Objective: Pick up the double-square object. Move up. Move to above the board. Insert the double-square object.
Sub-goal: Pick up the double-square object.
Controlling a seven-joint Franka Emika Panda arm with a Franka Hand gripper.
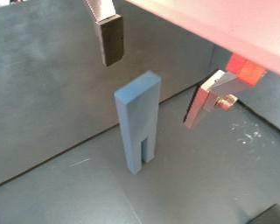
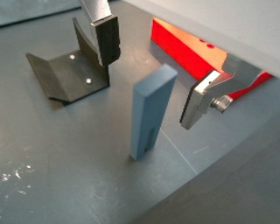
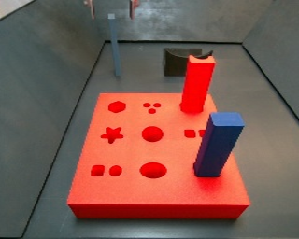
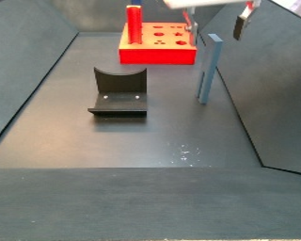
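The double-square object (image 2: 150, 114) looks like smooth matt plastic, pale grey-blue. The tool (image 1: 163, 74), just above its top, has fingers (image 1: 205, 103) of bright bare metal with dark, dull pads (image 1: 112, 42). The fixture (image 4: 120, 91) looks like dark metal with a soft sheen. The board (image 3: 152, 149) seems smooth red plastic, slightly glossy. The floor (image 4: 140, 141) is dark grey, matt, with small pale scratches.

Text on the board (image 3: 90, 191): none readable; its top face shows only shaped holes.
Text on the double-square object (image 1: 136, 121): none.
Text on the fixture (image 4: 119, 91): none.
Text on the gripper (image 1: 157, 72), open above the double-square object: none.
Labels, brands, numbers elsewhere: none legible in any view.
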